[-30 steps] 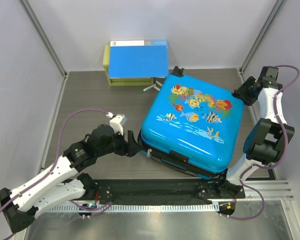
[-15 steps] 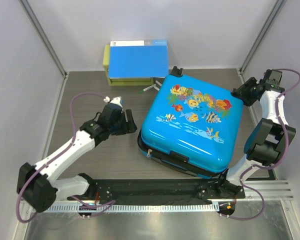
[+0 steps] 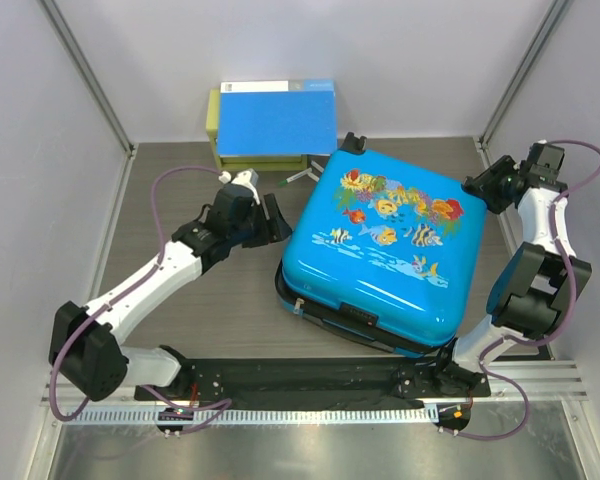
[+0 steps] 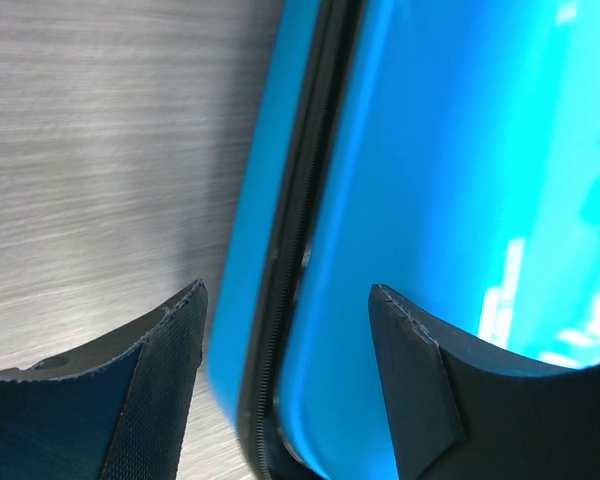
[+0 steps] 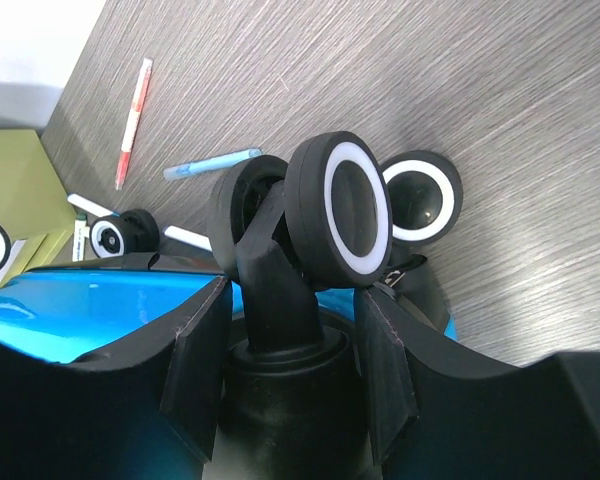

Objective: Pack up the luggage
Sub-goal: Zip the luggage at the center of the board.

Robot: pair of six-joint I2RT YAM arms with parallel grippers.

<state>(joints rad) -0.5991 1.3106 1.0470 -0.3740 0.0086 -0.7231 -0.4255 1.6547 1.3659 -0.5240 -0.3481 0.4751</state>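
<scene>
Blue luggage is flanked at its left seam by spread left gripper; far-right caster is pinched by right gripper.

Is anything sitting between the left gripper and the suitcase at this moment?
Nothing visible. The left gripper is at the left edge of the suitcase with its fingers apart. The zipper seam is directly ahead in the gap, and only bare table lies beside it.
</scene>
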